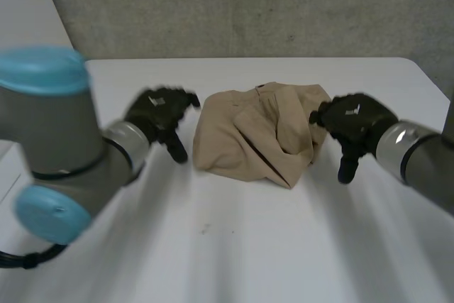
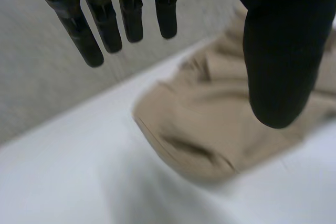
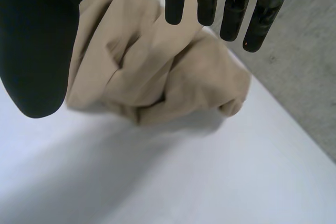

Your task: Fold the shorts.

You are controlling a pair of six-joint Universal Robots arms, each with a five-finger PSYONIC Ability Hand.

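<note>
White table (image 1: 227,253) up front. Mid-table, tan shorts (image 1: 259,133) lie crumpled in a heap btwn the two hands. Left hand (image 1: 159,115) & right hand (image 1: 351,122) sit just beside the cloth, fingers straight & apart, gripping nothing. Behind: grey concrete wall (image 1: 248,5).

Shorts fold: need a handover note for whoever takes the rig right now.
Left hand: open, holding nothing, just beside the shorts' left edge.
Right hand: open, holding nothing, at the shorts' right edge.
Shorts: tan, a rumpled heap on the white table, between the two hands.
Done: no fold made.
Left: grasp the shorts, spread them flat, then fold them.
</note>
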